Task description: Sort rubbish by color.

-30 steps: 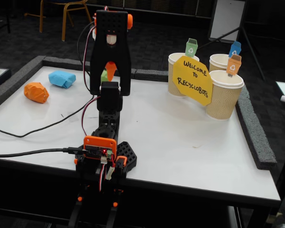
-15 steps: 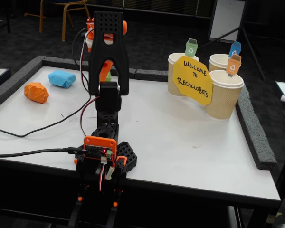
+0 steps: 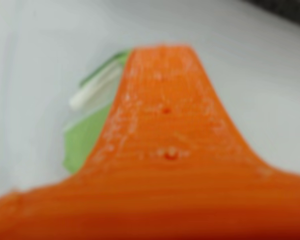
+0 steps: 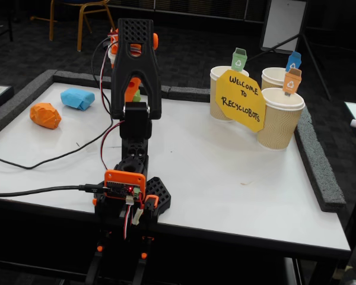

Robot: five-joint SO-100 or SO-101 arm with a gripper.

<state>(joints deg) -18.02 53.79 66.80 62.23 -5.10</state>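
The white tabletop [image 4: 225,178] carries everything, and the black arm [image 4: 134,77] leans over its far side with the hand [image 4: 132,90] lowered toward the green lump [image 4: 136,95], which in the fixed view shows only as a sliver behind the arm; the step in hand looks like the reach for this first piece of rubbish. Three tan ribbed cups [image 4: 282,119] stand at the right of that view, fronted by a yellow sign [image 4: 241,100] that reads "WELCOME TO RECYCLOBOTS", with small green, blue and orange bin tags carrying recycling marks. The light blue lump [image 4: 78,98] and the orange lump [image 4: 45,115] lie near each other at the far left, untouched. In the wrist view an orange finger [image 3: 165,130] covers most of the green lump [image 3: 85,140]; whether the hand is spread or pressing, I cannot tell. The next move likely calls for a sure pinch, a lift, then a swing to the green-tagged cup
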